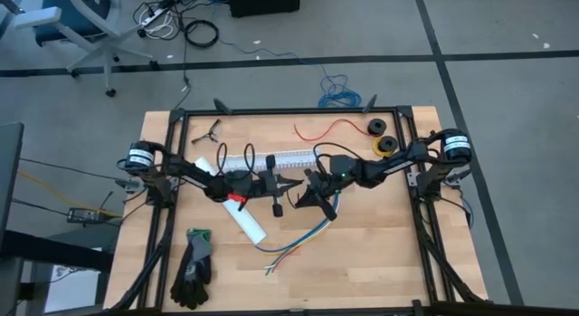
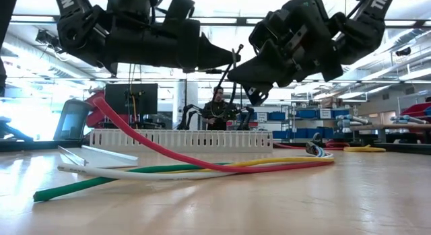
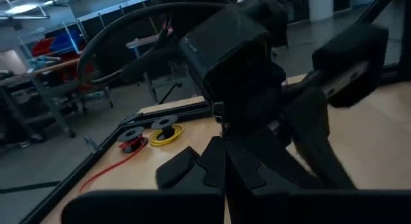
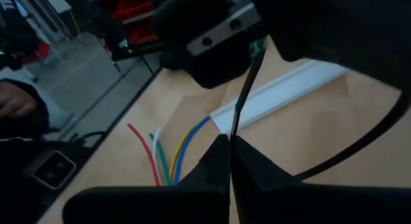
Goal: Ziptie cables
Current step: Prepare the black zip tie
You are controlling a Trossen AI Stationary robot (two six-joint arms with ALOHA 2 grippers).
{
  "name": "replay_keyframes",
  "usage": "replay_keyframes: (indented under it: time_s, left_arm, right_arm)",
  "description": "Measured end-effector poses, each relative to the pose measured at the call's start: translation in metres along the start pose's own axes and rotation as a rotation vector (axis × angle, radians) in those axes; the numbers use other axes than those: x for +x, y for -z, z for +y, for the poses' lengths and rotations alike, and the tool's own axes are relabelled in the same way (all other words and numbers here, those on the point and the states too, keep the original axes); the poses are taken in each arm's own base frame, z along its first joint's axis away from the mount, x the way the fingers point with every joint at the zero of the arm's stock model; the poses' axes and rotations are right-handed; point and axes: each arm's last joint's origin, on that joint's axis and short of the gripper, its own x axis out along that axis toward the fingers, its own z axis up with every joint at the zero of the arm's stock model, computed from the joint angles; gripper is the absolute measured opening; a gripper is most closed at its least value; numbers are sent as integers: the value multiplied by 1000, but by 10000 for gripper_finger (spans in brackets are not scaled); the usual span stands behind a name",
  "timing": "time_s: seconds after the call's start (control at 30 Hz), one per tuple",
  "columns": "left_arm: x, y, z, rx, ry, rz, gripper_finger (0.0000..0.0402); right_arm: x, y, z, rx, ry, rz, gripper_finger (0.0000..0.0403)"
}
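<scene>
The cables [image 1: 294,244] are lying loose and fanned on the table's near middle, not yet bundled. Above them the left gripper [image 1: 282,184] and the right gripper [image 1: 303,191] are meeting, both closed, the right pinching a thin black ziptie [image 4: 243,99]. Open wood is lying all around

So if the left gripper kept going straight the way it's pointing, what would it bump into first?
Most likely the right gripper. The shut left gripper points across the table straight at it, and the left wrist view shows it filling the space right ahead. How close they are is hard to judge.
</scene>
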Motion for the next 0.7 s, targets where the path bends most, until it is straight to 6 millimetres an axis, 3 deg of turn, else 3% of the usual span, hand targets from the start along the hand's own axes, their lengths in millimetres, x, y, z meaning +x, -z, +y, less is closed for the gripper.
replay_keyframes:
  time_s: [0.37,0.7]
  left_arm:
    - [-5,-2,-16,136,-49,40,0]
    - [-5,-2,-16,201,-62,45,0]
  right_arm:
    - [-13,2,-10,88,4,-64,0]
    - [-21,10,-8,112,-22,-94,0]
